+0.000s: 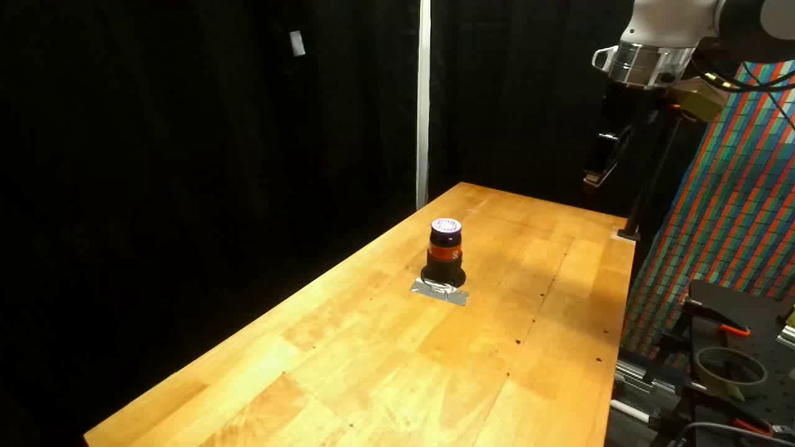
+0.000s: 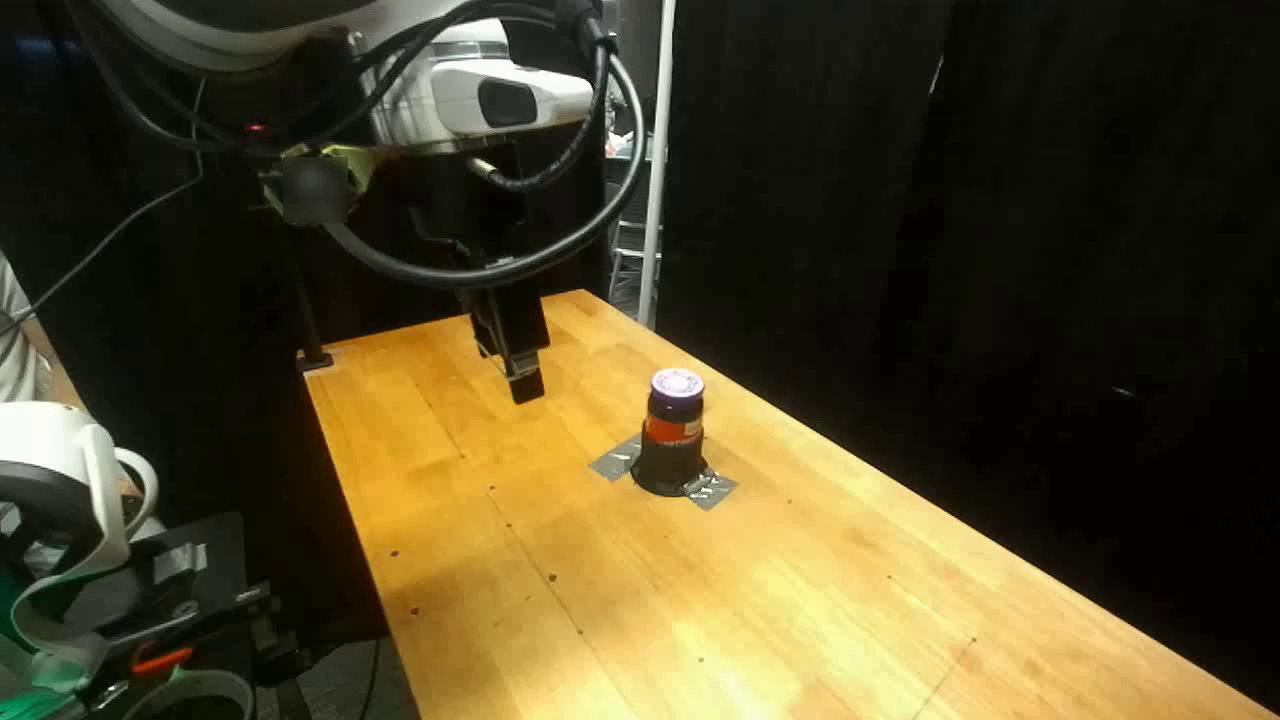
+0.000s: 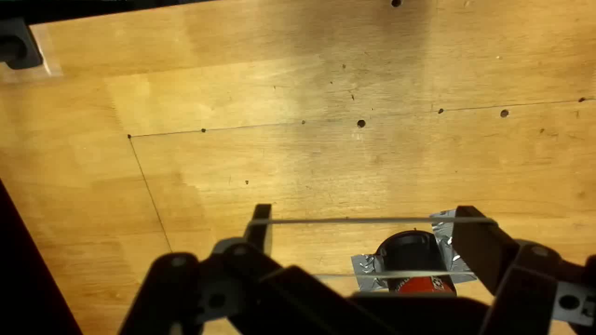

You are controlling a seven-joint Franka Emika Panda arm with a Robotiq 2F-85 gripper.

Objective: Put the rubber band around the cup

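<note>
claw (image 3: 363, 218) spread wide, rubber band (image 3: 326, 221) stretched around its fingers (image 3: 482, 246); upright cup (image 1: 446, 253) wears red label (image 2: 668, 431), lettering illegible.

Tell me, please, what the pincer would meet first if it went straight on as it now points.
Most likely the wooden tabletop: the pincer points down, apparently clear of the cup, though depth is hard to judge.

Cup (image 2: 673, 432) on table (image 2: 800, 610); rubber band (image 3: 354, 220) around pincer's (image 3: 363, 209) fingers (image 3: 482, 244).
</note>
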